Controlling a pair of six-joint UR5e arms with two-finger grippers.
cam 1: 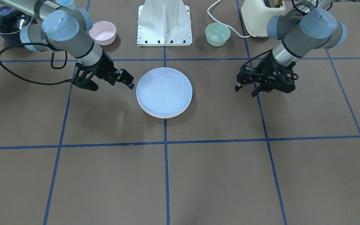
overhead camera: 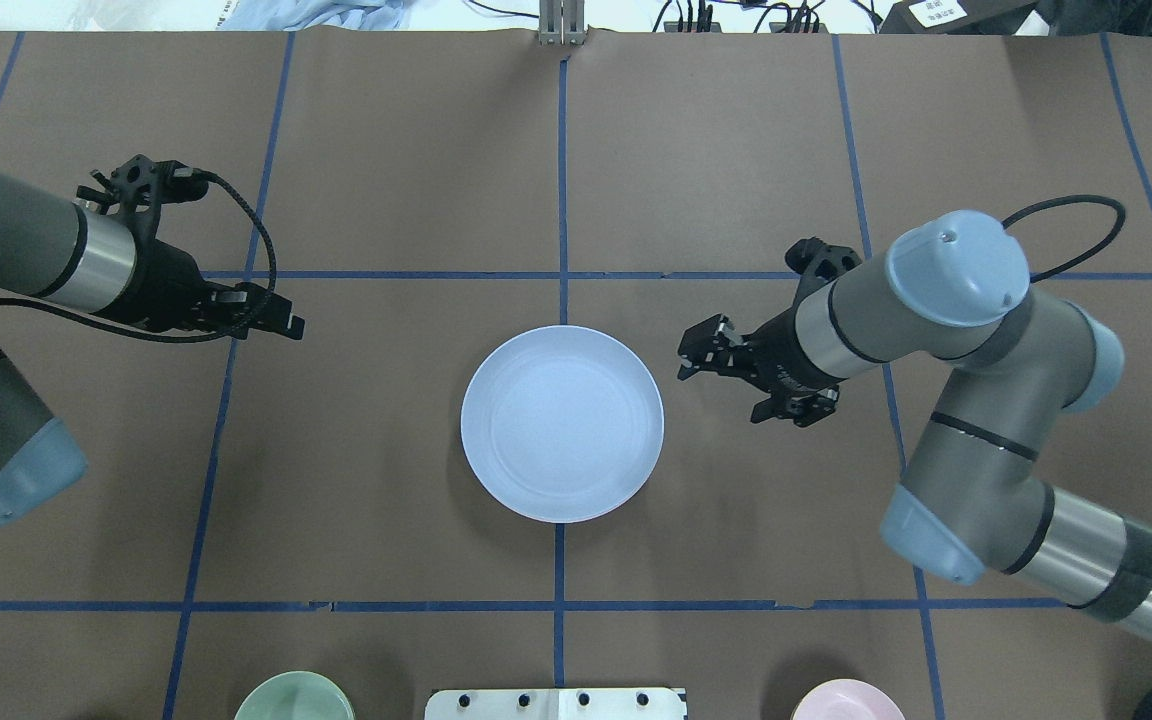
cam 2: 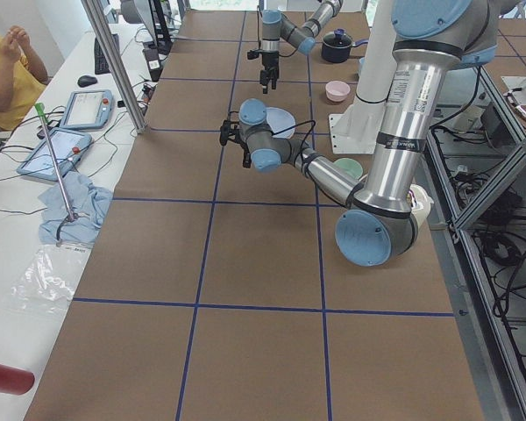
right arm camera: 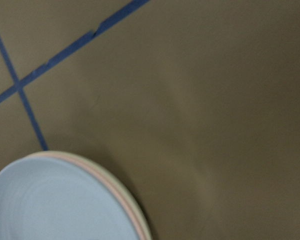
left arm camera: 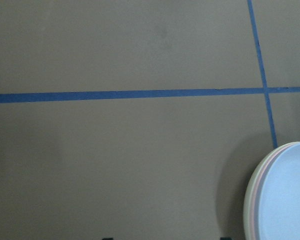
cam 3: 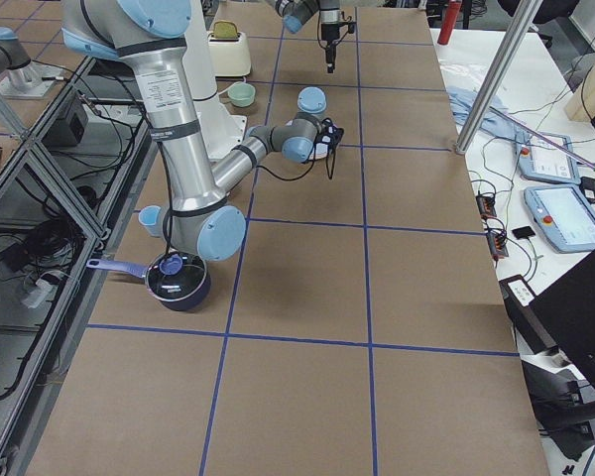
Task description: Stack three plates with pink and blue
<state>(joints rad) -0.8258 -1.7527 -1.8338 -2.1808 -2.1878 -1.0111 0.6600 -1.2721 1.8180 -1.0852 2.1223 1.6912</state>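
The three plates sit in one stack at the table's middle. The light blue plate is on top and also shows in the overhead view. Under it, the left wrist view shows the pink plate's rim and the cream-white plate's rim at the bottom. My left gripper hovers open and empty to one side of the stack, well apart from it. My right gripper is open and empty close to the stack's other side, not touching it.
Near the robot's white base stand a small pink bowl and a small green bowl. A cream toaster with its cord, a dark lidded pot and a light blue cup stand at the back corners.
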